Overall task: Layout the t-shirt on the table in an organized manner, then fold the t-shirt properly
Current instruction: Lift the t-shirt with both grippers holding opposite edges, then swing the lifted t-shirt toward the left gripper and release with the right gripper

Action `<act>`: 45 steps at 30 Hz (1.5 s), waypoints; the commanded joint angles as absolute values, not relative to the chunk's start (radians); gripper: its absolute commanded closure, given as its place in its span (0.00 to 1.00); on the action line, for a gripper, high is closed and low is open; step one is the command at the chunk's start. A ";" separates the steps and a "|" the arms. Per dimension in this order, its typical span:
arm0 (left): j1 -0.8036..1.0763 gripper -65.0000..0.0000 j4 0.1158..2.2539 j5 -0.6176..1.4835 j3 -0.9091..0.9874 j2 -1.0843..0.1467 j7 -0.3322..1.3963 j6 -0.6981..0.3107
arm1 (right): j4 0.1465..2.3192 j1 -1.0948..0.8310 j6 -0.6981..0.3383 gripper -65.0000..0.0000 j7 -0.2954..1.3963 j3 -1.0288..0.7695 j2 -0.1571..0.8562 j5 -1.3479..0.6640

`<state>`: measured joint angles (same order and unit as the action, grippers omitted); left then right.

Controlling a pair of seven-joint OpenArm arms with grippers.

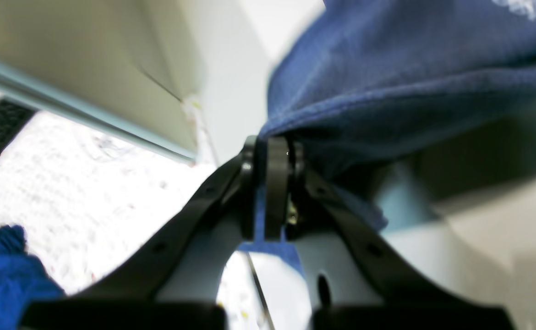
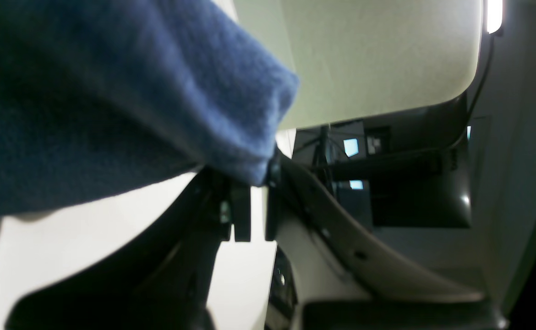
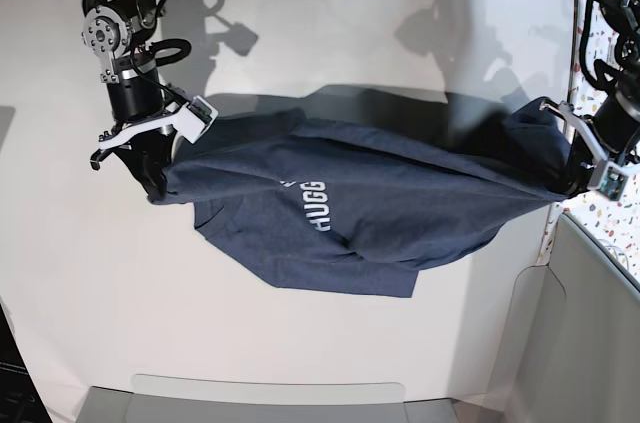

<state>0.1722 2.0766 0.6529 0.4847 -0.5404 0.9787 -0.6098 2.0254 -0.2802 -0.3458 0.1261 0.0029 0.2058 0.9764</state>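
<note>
**Stretch it flat before lowering**

On the left of the base view, the right gripper [image 3: 158, 175] has its fingers [image 2: 241, 215] clenched on one edge of the t-shirt [image 3: 380, 208]. The shirt hangs stretched between both arms above the white desk [image 3: 300, 33], sagging in the middle with a lower fold bunched under the lettering. On the right, near the desk's edge, the left gripper [image 3: 572, 183] grasps the opposite edge, its fingers [image 1: 275, 183] pinched on cloth. Both arms should probably keep even tension, lower together, and let the sagging fold touch down first so it drags smooth.
</note>
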 commanded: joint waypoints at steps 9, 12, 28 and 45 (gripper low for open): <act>0.114 1.00 2.092 0.923 0.803 -0.562 0.894 -0.602 | 2.057 -0.036 -0.325 1.00 0.127 -0.002 0.156 0.978; 0.019 1.00 2.092 0.920 0.811 -0.562 0.895 -0.602 | 2.055 0.091 -0.326 1.00 0.130 0.001 0.125 0.980; -0.328 1.00 2.091 0.928 0.806 -0.630 0.895 -0.463 | 2.052 0.549 -0.325 1.00 0.220 0.122 0.059 0.980; -0.558 1.00 2.091 0.924 0.839 -0.728 0.895 -0.458 | 2.058 0.733 -0.323 1.00 0.228 0.176 -0.019 0.980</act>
